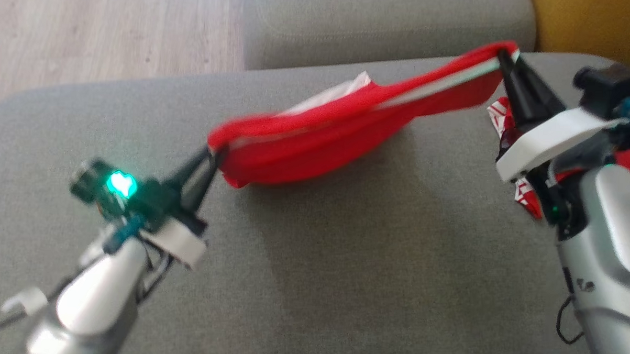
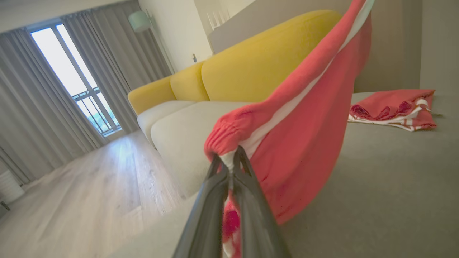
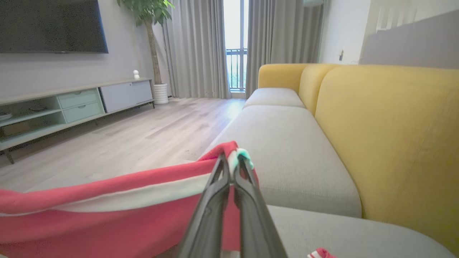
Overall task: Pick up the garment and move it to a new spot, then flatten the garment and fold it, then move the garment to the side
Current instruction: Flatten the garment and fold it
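Overhead, the head view has the red garment (image 1: 316, 140) slung in the air above the grey sofa seat (image 1: 342, 283). One end is pinched in the left pincer (image 1: 213, 160), the other held higher in the right pincer (image 1: 502, 57). The left wrist view shows the left pincer (image 2: 229, 159) clamped on the gathered hem, and a second red-and-white cloth (image 2: 394, 109) lying on the seat. The right wrist view shows the right pincer (image 3: 232, 161) closed on the striped edge, with a TV cabinet (image 3: 71, 104) across the room.
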Tool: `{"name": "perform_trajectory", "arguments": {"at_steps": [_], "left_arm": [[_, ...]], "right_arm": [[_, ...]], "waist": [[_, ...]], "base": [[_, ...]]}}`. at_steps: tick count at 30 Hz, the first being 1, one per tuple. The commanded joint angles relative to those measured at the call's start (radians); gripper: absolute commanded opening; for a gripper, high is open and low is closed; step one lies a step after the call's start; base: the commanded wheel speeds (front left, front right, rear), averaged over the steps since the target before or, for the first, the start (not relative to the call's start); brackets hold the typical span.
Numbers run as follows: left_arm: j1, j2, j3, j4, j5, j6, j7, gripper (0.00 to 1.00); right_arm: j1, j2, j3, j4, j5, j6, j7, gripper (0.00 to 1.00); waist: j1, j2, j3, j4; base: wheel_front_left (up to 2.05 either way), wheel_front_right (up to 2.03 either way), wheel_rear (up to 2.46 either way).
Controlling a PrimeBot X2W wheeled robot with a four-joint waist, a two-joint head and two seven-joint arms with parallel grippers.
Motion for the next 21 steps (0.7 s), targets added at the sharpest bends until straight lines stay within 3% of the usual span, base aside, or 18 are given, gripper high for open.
{"name": "perform_trajectory", "arguments": {"at_steps": [1, 13, 21], "left_arm": [[-0.093, 0.047, 0.05, -0.055, -0.003, 0.001, 0.009, 0.0], [-0.245, 0.206, 0.073, -0.399, 0.005, -0.001, 0.167, 0.0], [-0.244, 0.262, 0.127, -0.585, -0.06, 0.013, 0.289, 0.0]], "right_arm": [[-0.036, -0.011, 0.012, -0.073, 0.011, -0.001, 0.015, 0.0], [0.01, 0.014, -0.063, -0.45, -0.04, -0.001, 0.141, 0.0], [0.033, 0.062, -0.122, -0.626, -0.105, -0.001, 0.273, 0.0]], "waist": [[0.0001, 0.0, -0.019, 0.0], [0.0001, 0.0, -0.096, -0.01], [0.0001, 0.0, -0.037, -0.02]], "base": [[0.0, 0.0, 0.0], [0.0, 0.0, 0.0], [0.0, 0.0, 0.0]]}}
